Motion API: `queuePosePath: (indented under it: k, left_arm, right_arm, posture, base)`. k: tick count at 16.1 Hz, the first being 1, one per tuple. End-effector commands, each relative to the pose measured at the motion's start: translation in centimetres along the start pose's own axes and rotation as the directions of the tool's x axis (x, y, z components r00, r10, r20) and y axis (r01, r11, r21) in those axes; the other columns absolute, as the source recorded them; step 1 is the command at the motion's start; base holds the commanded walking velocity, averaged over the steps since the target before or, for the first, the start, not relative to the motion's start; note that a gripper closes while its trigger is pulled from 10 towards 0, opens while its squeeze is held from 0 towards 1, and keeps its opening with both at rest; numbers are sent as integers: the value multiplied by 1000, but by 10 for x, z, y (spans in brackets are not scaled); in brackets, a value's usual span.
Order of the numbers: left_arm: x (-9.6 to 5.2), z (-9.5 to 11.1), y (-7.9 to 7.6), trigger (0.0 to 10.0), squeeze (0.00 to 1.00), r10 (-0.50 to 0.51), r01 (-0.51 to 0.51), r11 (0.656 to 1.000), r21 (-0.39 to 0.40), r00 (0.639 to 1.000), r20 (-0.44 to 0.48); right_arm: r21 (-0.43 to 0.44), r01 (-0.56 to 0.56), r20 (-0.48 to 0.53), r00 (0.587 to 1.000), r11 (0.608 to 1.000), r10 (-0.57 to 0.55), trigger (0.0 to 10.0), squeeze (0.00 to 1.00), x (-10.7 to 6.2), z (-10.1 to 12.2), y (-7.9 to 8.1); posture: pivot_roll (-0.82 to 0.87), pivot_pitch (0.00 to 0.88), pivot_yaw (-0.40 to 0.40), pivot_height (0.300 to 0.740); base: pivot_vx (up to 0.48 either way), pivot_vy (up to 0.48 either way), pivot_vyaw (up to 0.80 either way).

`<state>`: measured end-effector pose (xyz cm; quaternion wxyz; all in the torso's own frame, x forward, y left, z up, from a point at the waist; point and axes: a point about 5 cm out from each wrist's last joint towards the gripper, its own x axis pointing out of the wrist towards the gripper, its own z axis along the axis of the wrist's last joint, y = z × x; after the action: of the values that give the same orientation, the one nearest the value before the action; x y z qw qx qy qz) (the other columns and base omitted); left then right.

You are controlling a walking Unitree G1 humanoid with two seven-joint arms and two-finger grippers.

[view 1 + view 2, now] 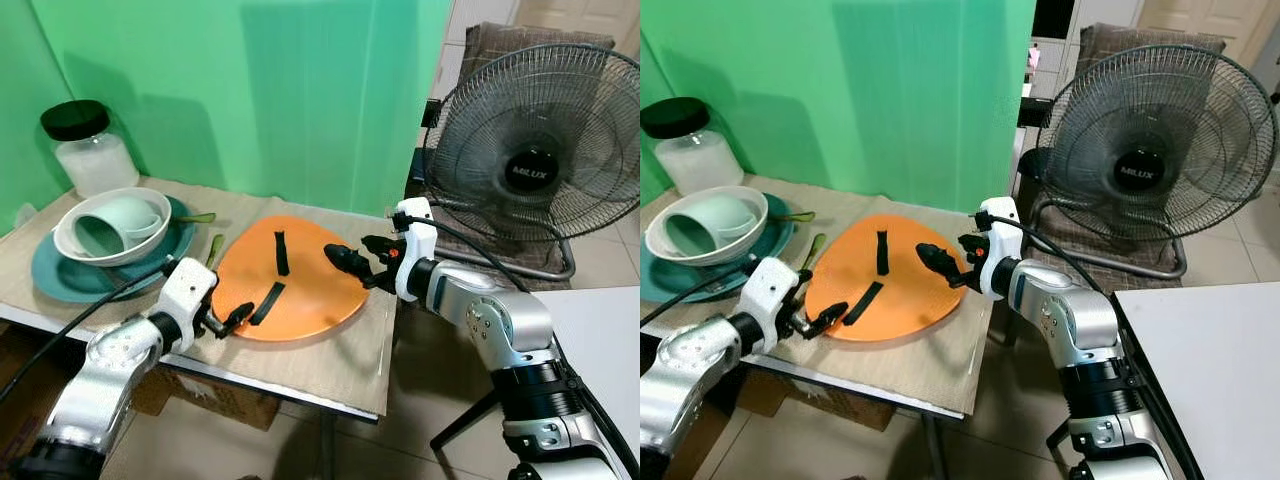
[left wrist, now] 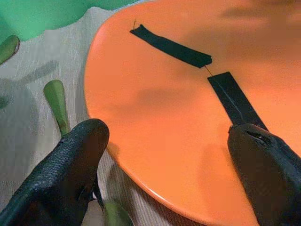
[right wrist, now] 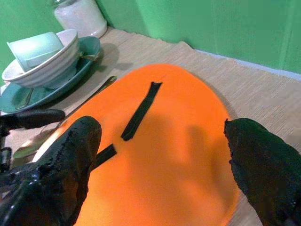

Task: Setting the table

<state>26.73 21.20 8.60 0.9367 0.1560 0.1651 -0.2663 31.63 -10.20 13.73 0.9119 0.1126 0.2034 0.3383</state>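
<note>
An orange oval placemat [image 1: 310, 285] with two black tape strips [image 1: 281, 252] lies on the beige cloth of the table [image 1: 330, 365]. My left gripper [image 1: 232, 320] is open at the mat's near left edge; in the left wrist view its fingers [image 2: 70, 165] straddle that rim. My right gripper [image 1: 350, 258] is open just above the mat's right side, with nothing between its fingers [image 3: 70, 155]. At the far left a teal plate [image 1: 55, 280] carries a white bowl [image 1: 110, 258], and a mint cup [image 1: 115, 222] lies on its side in the bowl.
Green-handled cutlery [image 1: 214, 248] lies between plate and mat. A glass jar [image 1: 92, 155] with a black lid stands behind the plate. A large floor fan [image 1: 535, 150] stands close on the right, and a white tabletop [image 1: 600, 320] is lower right. A green backdrop hangs behind the table.
</note>
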Motion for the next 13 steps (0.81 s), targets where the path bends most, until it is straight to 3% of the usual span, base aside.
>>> queuePosePath:
  k: [1, 5, 8, 11, 13]
  left_arm:
    - [-2, -5, -3, 10000, 0, 5, -5, 1000, -7, 1000, -15]
    - [-4, -23, -13, 10000, 0, -1, 1, 1000, -3, 998, -69]
    - [-6, -36, -19, 10000, 0, 5, -5, 1000, -2, 995, -100]
    - [-6, -37, -20, 10000, 0, 7, -7, 1000, -7, 995, -98]
    - [-5, -37, -21, 10000, 0, 8, -9, 1000, -6, 996, -92]
  right_arm:
    - [-4, 12, 1, 1000, 1000, -12, 10000, 0, -1, -2, -5]
    - [-7, 30, -20, 999, 1000, -30, 10000, 0, 9, -5, -7]
    - [50, 90, -23, 996, 995, -89, 10000, 0, 14, -6, -17]
    - [142, 11, -33, 999, 990, -7, 10000, 0, 18, -8, -9]
    - [150, 22, -53, 998, 988, -14, 10000, 0, 21, -14, -10]
  posture:
    - [-85, 0, 13, 740]
    - [-78, 0, 8, 740]
    - [-78, 0, 3, 740]
    - [-82, 0, 1, 740]
    - [-85, 0, -2, 740]
  base:
    - [0, 0, 0]
    - [0, 0, 0]
    - [0, 0, 0]
    - [0, 0, 0]
    - [0, 0, 0]
